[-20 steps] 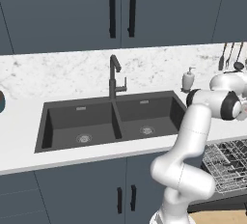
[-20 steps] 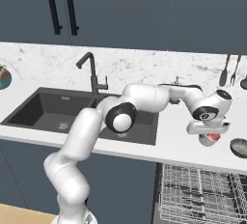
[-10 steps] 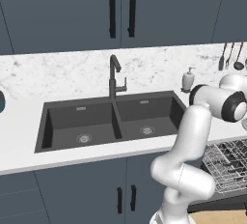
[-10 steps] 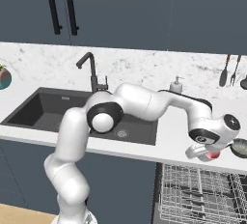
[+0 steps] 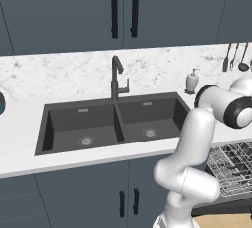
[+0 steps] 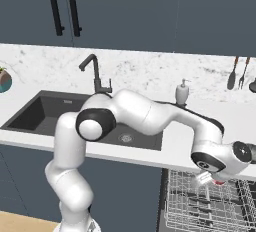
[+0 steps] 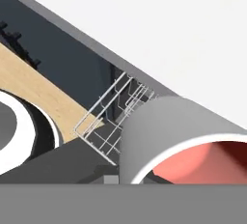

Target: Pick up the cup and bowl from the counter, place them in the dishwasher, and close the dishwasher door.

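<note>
**Cup carried down toward the open dishwasher rack**

The claw (image 6: 214, 180) is clenched on the cup (image 7: 183, 141), a grey cylinder with a white rim and salmon-red interior, which lies close before the hand camera. In the right base view the hand hangs just past the front edge of the white tabletop (image 6: 175, 143), directly above the pulled-out wire rack (image 6: 200, 206) of the dishwasher (image 5: 234, 173); a trace of the cup's red shows beneath the hand. The step in hand is judged to be placement of the cup. The next move calls for lowering the cup between the rack wires and releasing it only once it rests there. The bowl and the door's closing remain outstanding.
</note>
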Available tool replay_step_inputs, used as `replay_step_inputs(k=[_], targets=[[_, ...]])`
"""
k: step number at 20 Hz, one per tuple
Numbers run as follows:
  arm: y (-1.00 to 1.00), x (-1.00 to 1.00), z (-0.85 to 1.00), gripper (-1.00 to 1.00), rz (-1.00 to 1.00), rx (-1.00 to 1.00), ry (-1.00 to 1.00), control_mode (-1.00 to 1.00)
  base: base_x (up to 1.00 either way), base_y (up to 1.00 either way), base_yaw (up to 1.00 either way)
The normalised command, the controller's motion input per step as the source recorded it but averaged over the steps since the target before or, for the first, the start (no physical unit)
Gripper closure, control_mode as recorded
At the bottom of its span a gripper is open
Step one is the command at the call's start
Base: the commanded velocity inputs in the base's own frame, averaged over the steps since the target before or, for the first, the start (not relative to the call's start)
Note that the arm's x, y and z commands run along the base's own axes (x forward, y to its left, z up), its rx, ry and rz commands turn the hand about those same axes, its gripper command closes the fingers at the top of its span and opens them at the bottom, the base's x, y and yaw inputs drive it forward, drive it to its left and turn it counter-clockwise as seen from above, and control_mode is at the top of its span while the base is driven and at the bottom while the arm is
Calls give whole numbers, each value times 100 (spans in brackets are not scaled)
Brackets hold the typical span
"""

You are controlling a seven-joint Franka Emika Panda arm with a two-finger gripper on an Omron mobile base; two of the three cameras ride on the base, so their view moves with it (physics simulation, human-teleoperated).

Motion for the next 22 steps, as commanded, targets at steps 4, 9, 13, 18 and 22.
replay_step_inputs(k=[4, 9, 13, 18, 22], targets=[[20, -32, -1, 100, -5, -4, 7, -100, 0, 0, 0], [4, -25, -11, 100, -16, 0, 4, -100, 0, 0, 0], [0, -24, -7, 100, -19, 0, 0, -100, 0, 0, 0], [0, -16, 0, 100, -8, 0, 5, -100, 0, 0, 0], [2, 0, 0, 100, 0, 0, 11, -100, 0, 0, 0]])
